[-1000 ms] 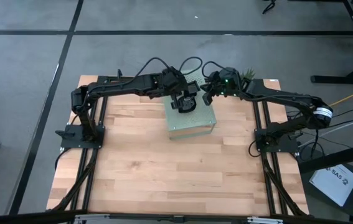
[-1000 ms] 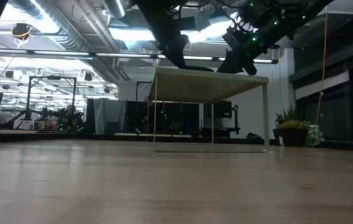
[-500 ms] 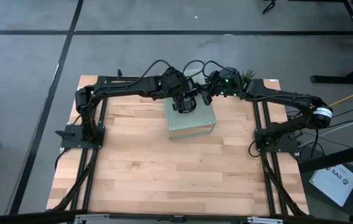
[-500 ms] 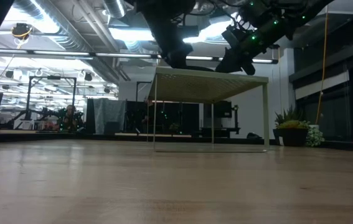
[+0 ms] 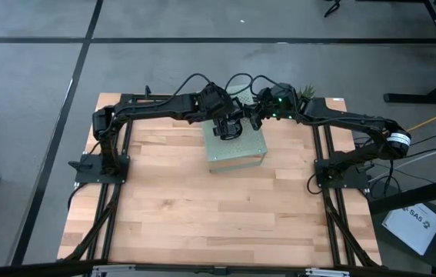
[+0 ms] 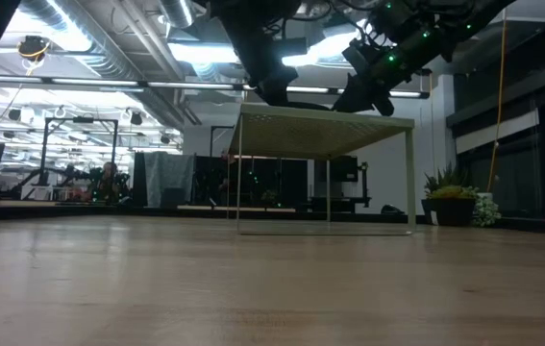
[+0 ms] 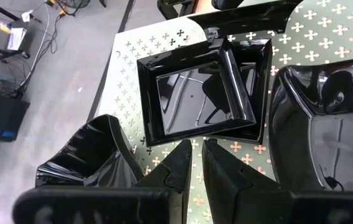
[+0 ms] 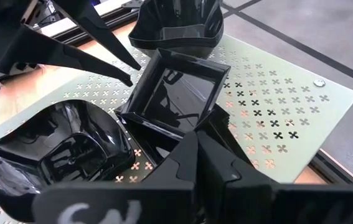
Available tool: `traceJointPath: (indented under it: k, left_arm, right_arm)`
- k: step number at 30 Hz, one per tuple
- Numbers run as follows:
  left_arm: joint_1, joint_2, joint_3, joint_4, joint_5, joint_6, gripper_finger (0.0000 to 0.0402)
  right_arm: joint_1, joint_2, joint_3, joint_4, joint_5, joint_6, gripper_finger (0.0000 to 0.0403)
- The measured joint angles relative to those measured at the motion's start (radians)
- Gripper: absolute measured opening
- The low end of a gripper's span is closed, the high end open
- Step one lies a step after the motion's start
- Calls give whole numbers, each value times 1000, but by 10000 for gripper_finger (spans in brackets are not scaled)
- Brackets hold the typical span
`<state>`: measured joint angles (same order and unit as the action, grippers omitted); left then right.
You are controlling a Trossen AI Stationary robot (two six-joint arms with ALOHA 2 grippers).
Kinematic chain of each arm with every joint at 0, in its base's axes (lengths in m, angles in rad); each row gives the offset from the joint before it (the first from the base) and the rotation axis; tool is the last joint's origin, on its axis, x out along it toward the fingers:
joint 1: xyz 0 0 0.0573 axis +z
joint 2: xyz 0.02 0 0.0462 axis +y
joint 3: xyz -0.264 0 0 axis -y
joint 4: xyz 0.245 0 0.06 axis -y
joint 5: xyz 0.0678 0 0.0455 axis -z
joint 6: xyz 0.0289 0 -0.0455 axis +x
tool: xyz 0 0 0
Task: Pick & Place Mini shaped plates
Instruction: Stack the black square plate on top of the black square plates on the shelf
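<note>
Since a moment ago the left gripper (image 7: 192, 163) has slid further over the pale green perforated box (image 5: 237, 150) and now hovers, fingers barely parted, empty, just short of the stacked square plates (image 7: 204, 90); the right gripper (image 8: 196, 149) hangs shut opposite, holding nothing; a grasp looks imminent; wooden worktop (image 5: 202, 208) below; dim workshop beyond.

You have one pale green perforated box (image 5: 235, 146) carrying at least five glossy black dishes: two stacked square plates (image 7: 196, 94) (nested askew), two wavy-rimmed bowls (image 8: 58, 148) and another dish beside the stack.
</note>
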<state>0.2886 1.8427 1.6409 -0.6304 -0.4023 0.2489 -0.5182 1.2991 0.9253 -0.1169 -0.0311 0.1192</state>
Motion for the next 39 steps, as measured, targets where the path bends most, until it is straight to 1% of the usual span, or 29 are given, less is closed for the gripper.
traceJointPath:
  k: [6,11,15,20,27,32,36,39]
  left_arm:
    - [-10,-9,0,-9,-4,9,33]
    - [-23,-32,0,-9,-52,26,33]
    - [-27,-61,0,-16,-52,26,33]
    - [-34,-85,0,-23,-52,26,33]
    - [-35,-101,0,-24,-52,23,33]
    - [-41,-101,0,-24,-52,23,33]
    - [-49,-101,0,-24,-52,23,33]
    - [-53,-101,0,-24,-52,24,33]
  right_arm:
    - [0,0,0,-31,-8,0,6]
    - [0,0,0,-35,-24,-3,6]
    - [-1,-6,0,-50,-22,-21,16]
    - [-7,-42,1,-60,11,-47,46]
    - [-19,-102,2,-122,10,-83,89]
    - [-19,-135,2,-193,-68,-166,123]
    - [-15,-140,2,-234,-144,-305,152]
    - [6,-140,2,-262,-145,-386,174]
